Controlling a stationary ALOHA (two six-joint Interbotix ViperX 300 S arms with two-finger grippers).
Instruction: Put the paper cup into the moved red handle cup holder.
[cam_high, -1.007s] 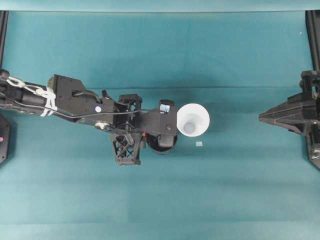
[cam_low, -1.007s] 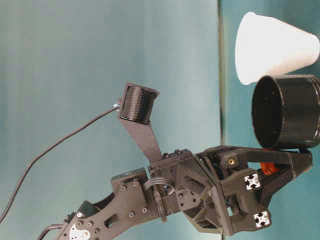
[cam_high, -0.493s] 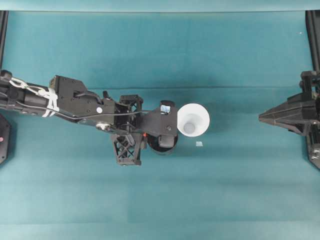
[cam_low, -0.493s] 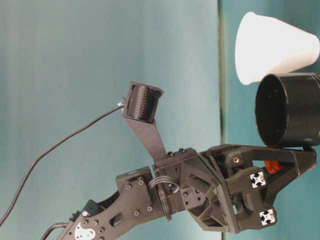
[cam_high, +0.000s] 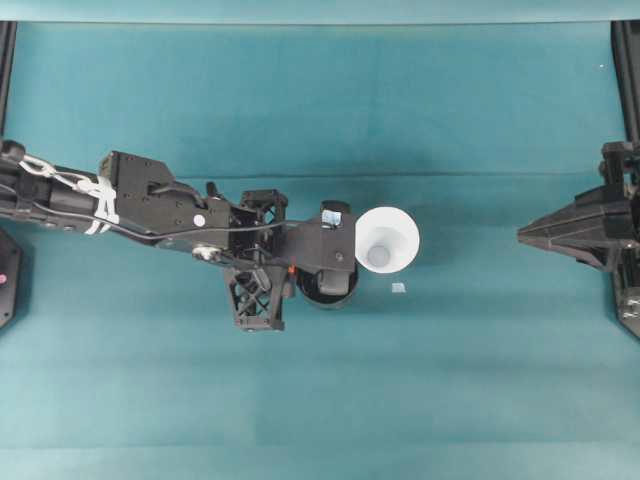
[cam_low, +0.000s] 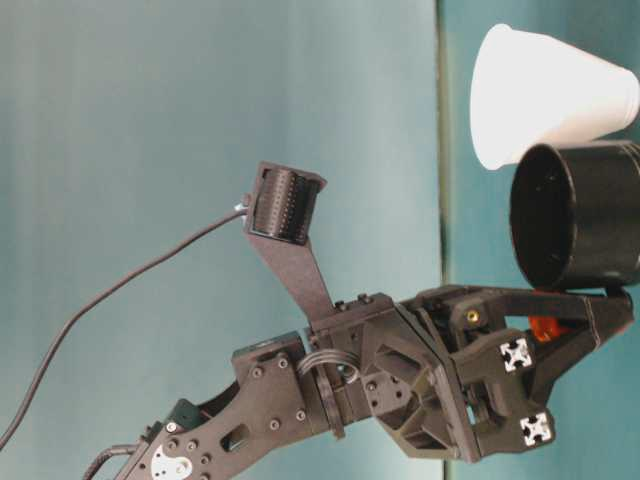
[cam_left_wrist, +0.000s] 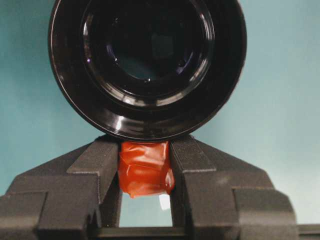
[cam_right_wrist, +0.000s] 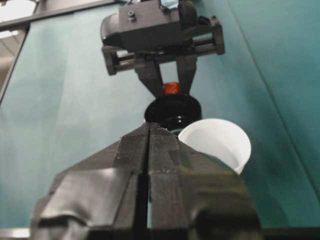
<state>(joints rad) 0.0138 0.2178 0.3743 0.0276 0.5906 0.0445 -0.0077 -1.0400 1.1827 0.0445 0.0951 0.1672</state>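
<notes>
Overhead view: my left tool (cam_high: 300, 272) reaches toward mid-counter (cam_high: 320, 400), its fingers closed on the orange-red tab of the red handle cup holder (cam_high: 325, 292). The paper cup (cam_high: 386, 240) stands upright just beside the holder, on the holder's far-right side, rim up and empty.

Compared with a second ago, the table-level view shows the holder (cam_low: 580, 215) and the left tool (cam_low: 590, 320) nudged slightly further along the counter; over the last half second I see almost no change. I judge the holder's relocation to be finishing, or already finished.

Left wrist view: both fingers (cam_left_wrist: 97, 167) press the handle tab (cam_left_wrist: 145, 167) between them, and the holder's open mouth (cam_left_wrist: 147, 65) faces the camera.

Right wrist view: my right tool (cam_right_wrist: 148, 165) has its fingers fully together, gripping nothing, parked well apart at the counter's right edge. The cup (cam_right_wrist: 215, 142) remains outside the holder (cam_right_wrist: 172, 112), so cup pickup and insertion are both outstanding.
</notes>
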